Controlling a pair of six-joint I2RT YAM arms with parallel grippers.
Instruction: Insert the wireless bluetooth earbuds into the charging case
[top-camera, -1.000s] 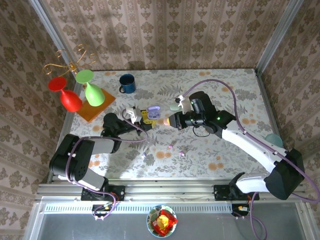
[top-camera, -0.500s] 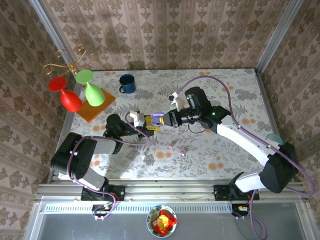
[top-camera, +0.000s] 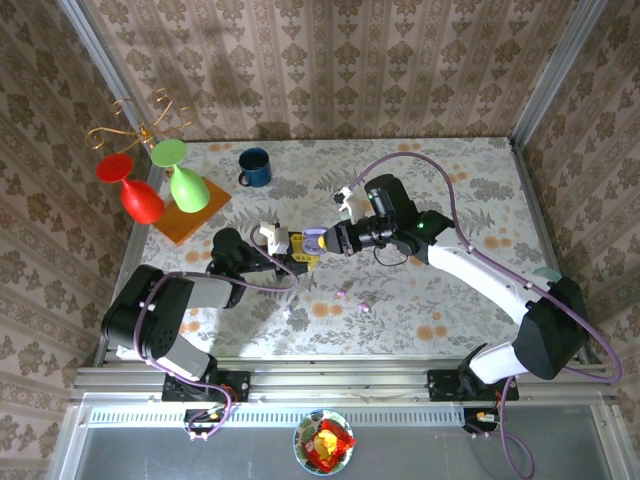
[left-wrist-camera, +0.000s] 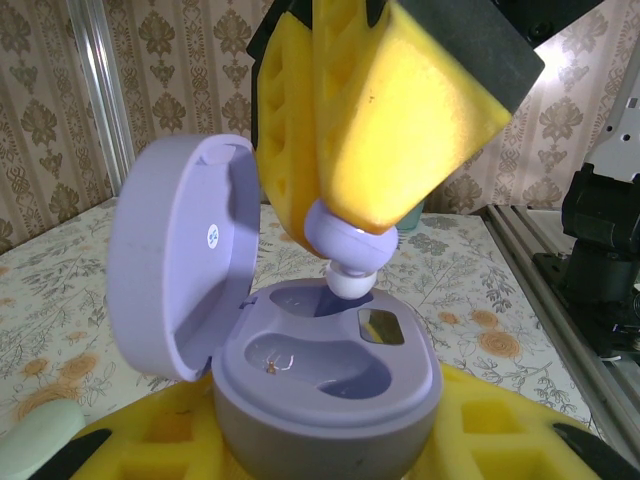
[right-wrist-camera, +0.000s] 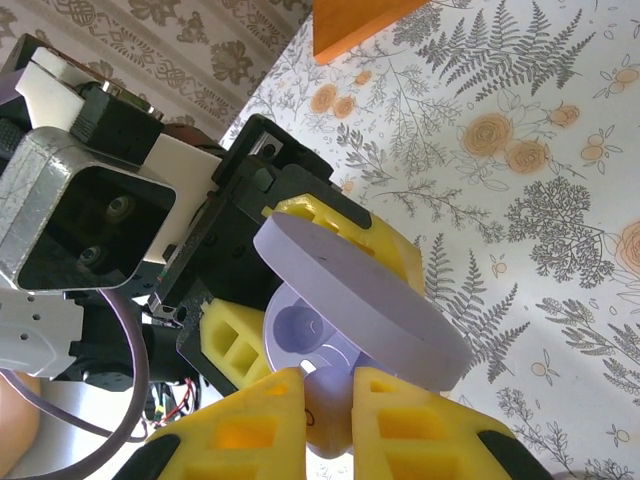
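My left gripper (left-wrist-camera: 325, 445) is shut on the base of a lilac charging case (left-wrist-camera: 330, 385), whose lid (left-wrist-camera: 175, 255) stands open to the left. Both wells in the case are bare. My right gripper (right-wrist-camera: 328, 425) is shut on a lilac earbud (right-wrist-camera: 335, 440); its white tip (left-wrist-camera: 350, 283) hangs at the mouth of the far well. In the top view the case (top-camera: 314, 240) sits mid-table between the left gripper (top-camera: 298, 250) and the right gripper (top-camera: 330, 241). Three more tiny earbuds (top-camera: 343, 293) (top-camera: 364, 308) lie loose on the table nearer the arms.
A blue mug (top-camera: 254, 167) stands at the back. Red and green glasses (top-camera: 185, 188) sit by an orange board (top-camera: 190, 220) at back left, under a gold wire rack (top-camera: 135, 125). A teal thing (top-camera: 548, 273) lies at the right edge.
My right gripper has carried the earbud leftward until it meets the open case. The left gripper has shifted the case slightly right and nearer, then held still.
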